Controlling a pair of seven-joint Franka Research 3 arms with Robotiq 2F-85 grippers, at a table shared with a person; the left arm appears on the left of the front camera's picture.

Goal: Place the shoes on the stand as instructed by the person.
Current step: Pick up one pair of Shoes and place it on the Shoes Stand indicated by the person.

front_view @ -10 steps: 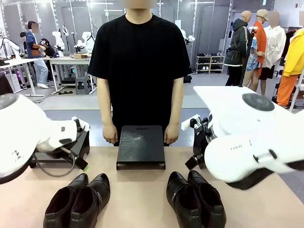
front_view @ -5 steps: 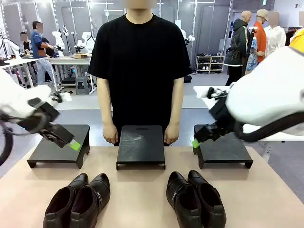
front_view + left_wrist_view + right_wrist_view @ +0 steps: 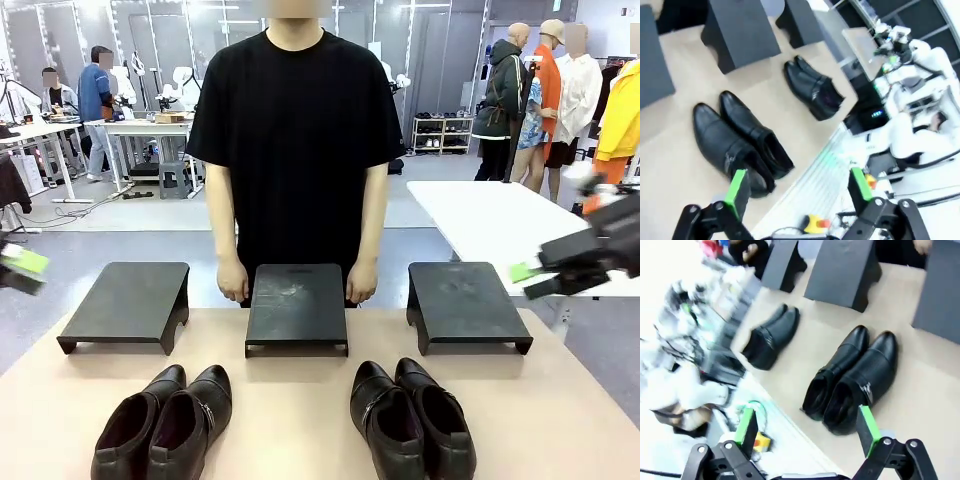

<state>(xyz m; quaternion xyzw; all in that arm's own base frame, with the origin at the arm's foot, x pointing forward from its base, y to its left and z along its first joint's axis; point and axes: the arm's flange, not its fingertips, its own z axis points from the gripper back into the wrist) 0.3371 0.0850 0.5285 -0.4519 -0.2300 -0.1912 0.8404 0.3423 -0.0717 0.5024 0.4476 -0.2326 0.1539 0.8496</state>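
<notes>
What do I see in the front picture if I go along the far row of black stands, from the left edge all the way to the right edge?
left gripper, open → left stand → middle stand → right stand → right gripper, open

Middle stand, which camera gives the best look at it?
The front view: the middle stand sits centred and whole, with its dark top bare. In the left wrist view the middle stand is tilted and cut off by the top edge. The right wrist view cuts the middle stand off the same way.
</notes>
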